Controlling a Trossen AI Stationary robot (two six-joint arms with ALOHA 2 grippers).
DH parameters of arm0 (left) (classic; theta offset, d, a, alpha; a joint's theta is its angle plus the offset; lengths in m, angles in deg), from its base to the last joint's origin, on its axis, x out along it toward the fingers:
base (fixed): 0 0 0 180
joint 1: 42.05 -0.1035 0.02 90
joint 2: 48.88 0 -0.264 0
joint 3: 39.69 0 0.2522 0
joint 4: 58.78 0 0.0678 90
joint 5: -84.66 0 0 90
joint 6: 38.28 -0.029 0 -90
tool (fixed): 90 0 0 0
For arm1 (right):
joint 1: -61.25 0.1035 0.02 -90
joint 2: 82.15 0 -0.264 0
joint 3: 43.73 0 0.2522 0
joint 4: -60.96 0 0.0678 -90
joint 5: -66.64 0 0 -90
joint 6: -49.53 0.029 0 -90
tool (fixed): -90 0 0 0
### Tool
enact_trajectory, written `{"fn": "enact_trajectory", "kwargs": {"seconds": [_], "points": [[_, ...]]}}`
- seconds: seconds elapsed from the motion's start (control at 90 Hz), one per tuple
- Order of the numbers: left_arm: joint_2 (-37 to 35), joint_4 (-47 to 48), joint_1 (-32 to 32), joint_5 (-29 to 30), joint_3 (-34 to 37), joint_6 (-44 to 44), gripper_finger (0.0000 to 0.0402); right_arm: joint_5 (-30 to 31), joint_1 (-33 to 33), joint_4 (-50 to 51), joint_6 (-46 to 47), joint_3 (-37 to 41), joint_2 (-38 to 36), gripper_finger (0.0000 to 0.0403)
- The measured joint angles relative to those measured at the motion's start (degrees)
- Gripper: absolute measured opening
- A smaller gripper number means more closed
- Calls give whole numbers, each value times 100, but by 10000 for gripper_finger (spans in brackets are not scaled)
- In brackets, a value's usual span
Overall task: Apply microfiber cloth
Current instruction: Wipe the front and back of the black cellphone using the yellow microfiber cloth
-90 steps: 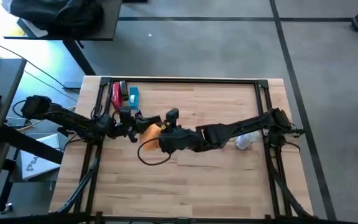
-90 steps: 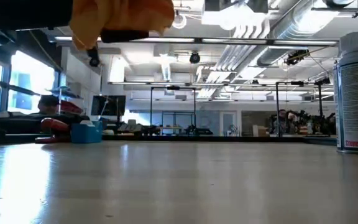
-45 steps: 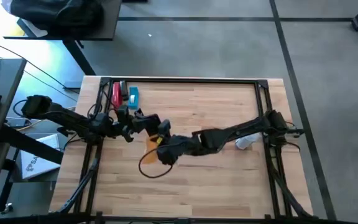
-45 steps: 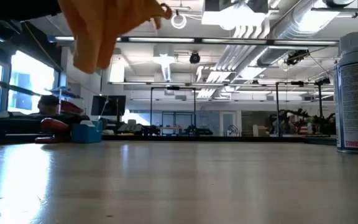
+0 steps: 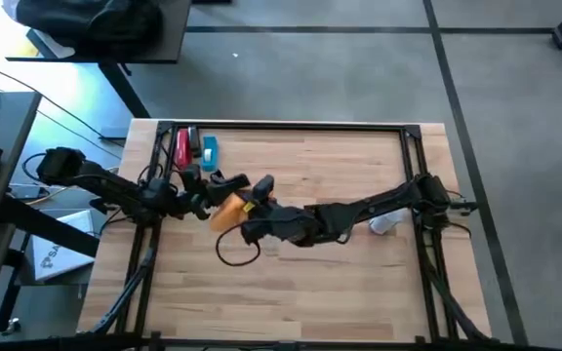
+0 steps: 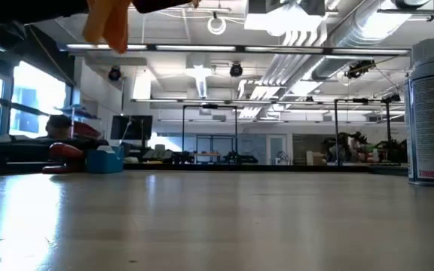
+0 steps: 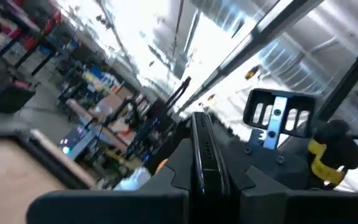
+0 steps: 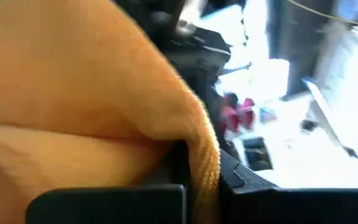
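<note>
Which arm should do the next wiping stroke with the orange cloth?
The right. The right gripper is shut on the microfiber cloth, lifted off the table. The left gripper is beside it, shut on a thin black slab, probably the thing to be wiped.

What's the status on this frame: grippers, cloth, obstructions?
Right gripper shut on the microfiber cloth, raised off the table. Left gripper shut on a thin black phone, edge-on, right beside the cloth. Spray bottle stands well clear.

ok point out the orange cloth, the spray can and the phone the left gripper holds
microfiber cloth [image 5: 225, 212]: high view, middle of the fabric
spray can [image 6: 432, 113]: low view, its label
phone [image 7: 202, 155]: left wrist view, its thin edge
</note>
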Motion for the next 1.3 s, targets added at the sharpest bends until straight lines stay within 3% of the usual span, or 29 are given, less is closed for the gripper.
{"fn": "enact_trajectory", "kwargs": {"seconds": [0.378, 0.622, 0.722, 1.011, 1.3], "points": [[-10, -274, 20, 207, 20, 21, 7, -1470, 10, 1054, 1141, -18, -26, 0], [200, -403, 84, 511, 9, 201, 7, -681, -113, -31, 328, -4, -7, 0], [323, -655, 95, 511, 7, 253, 7, -717, -139, -272, 160, -4, -7, 0], [280, -912, 99, 431, 22, 238, 7, -1048, -15, 1010, 871, -33, -31, 0], [144, -1134, 103, 263, 12, 319, 8, -755, 523, 1207, 387, -15, -47, 0]]}}
